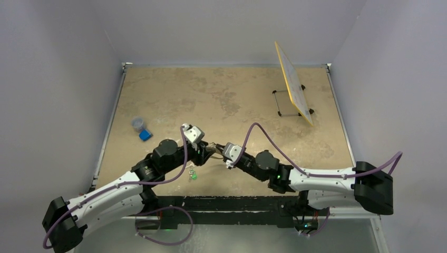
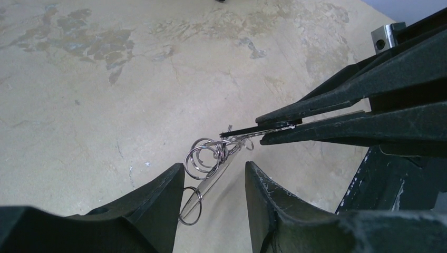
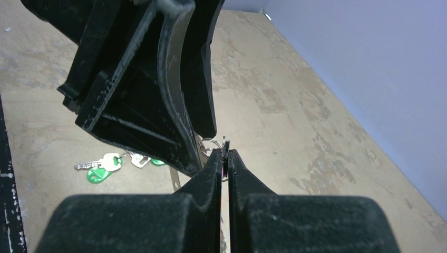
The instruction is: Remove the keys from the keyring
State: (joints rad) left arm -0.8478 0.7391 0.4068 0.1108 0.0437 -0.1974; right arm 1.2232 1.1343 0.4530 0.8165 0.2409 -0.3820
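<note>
My right gripper (image 3: 225, 153) is shut on a thin black-headed key (image 2: 253, 131), edge-on between its pads. The keyring (image 2: 209, 182), a thin pale loop seen edge-on, hangs from that key down and to the left, above the table. Small silver split rings (image 2: 203, 158) are strung at its top, and one more hangs lower. My left gripper (image 2: 214, 166) is open, its fingers on either side of the loop; the loop runs close by the left finger. In the top view both grippers meet at mid-table, the left (image 1: 204, 154) beside the right (image 1: 216, 148).
A key bunch with green tags (image 1: 192, 175) lies on the table under the left arm, also in the right wrist view (image 3: 105, 166). A blue block (image 1: 145, 135) and small grey cup (image 1: 138, 124) sit left. A yellow board on a wire stand (image 1: 292, 84) is at the back right.
</note>
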